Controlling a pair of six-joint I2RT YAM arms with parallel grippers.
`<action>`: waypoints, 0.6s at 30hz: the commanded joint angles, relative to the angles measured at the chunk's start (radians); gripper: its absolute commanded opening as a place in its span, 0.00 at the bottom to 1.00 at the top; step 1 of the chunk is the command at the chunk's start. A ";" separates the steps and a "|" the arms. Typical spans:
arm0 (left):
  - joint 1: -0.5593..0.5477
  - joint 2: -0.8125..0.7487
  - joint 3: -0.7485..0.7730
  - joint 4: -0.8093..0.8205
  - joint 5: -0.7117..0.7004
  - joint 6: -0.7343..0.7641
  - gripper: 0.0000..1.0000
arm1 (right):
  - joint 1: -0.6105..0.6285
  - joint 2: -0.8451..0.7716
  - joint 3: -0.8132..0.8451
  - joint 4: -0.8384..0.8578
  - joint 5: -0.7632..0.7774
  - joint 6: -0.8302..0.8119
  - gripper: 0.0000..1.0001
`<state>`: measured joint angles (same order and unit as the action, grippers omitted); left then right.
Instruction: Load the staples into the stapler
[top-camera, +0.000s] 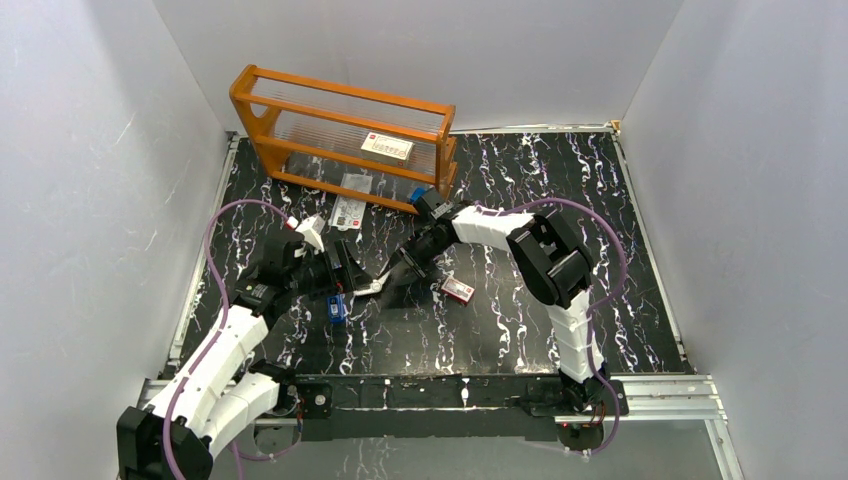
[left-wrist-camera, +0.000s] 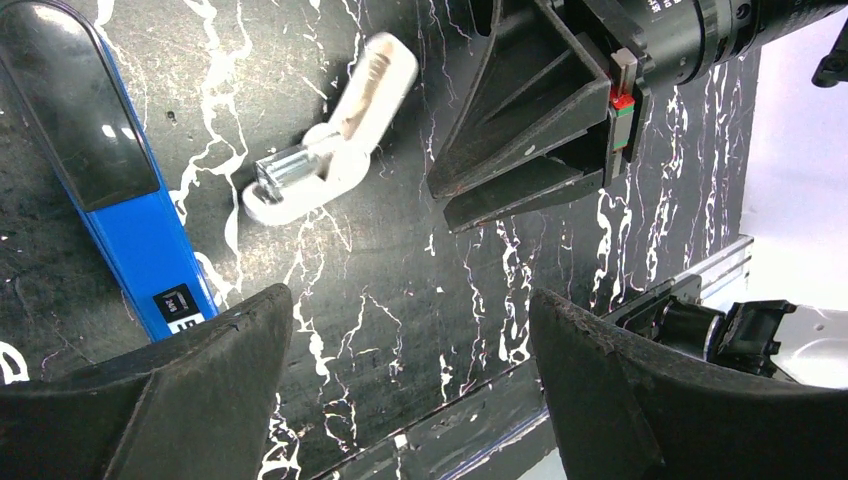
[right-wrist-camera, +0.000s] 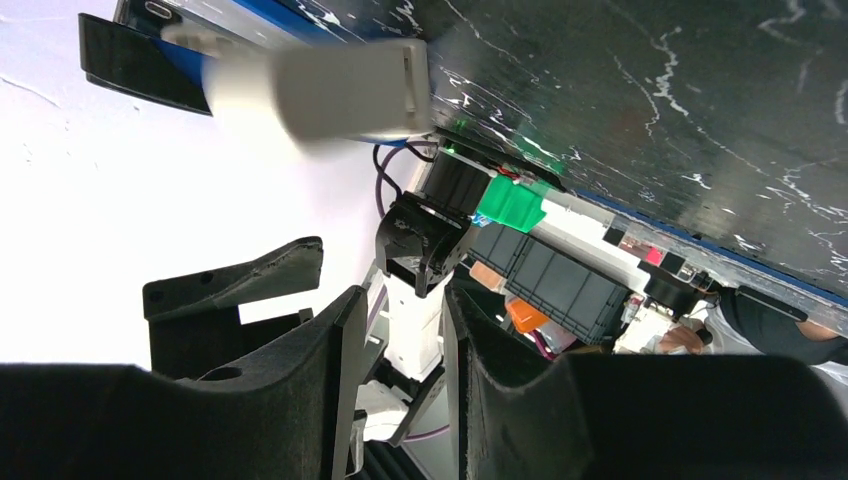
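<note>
The little white stapler lies on the dark bench (top-camera: 600, 300). It sits between a blue-and-black item (left-wrist-camera: 130, 215) and the right pincer (left-wrist-camera: 440, 205), and it touches neither one. The stapler lies flat on the bench, and its top is swung open.

The right pincer points at the stapler from just beside it. Its two fingers have only a thin gap between them, and nothing is in that gap. The left pincer (left-wrist-camera: 408, 305) hangs over the same spot. It is spread wide and holds nothing.

I think this is the early step of getting hold of the staples, because no strip is in the stapler yet. For the next move, the right pincer has to come in low and pinch the stapler or a strip by its sides. The staples are small and thin, so the aim must be very good. The left pincer looks ready to hold the stapler. The stapler's top is already open for a strip to go in.

The small red-and-white box (top-camera: 458, 290) sits on the bench by itself, off to the right.
</note>
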<state>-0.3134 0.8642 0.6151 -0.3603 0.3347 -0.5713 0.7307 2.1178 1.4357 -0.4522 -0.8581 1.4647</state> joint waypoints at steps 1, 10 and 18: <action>0.003 0.002 0.008 -0.009 -0.010 0.011 0.85 | -0.020 0.017 -0.003 -0.083 0.039 -0.011 0.43; 0.003 0.006 0.010 -0.009 -0.006 0.013 0.85 | -0.048 -0.012 0.050 -0.151 0.123 -0.103 0.46; 0.003 -0.022 0.031 -0.047 -0.078 -0.015 0.84 | -0.034 -0.208 -0.002 -0.251 0.471 -0.290 0.62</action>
<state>-0.3134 0.8711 0.6151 -0.3679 0.3229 -0.5697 0.6777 2.0659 1.4433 -0.6205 -0.6128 1.2892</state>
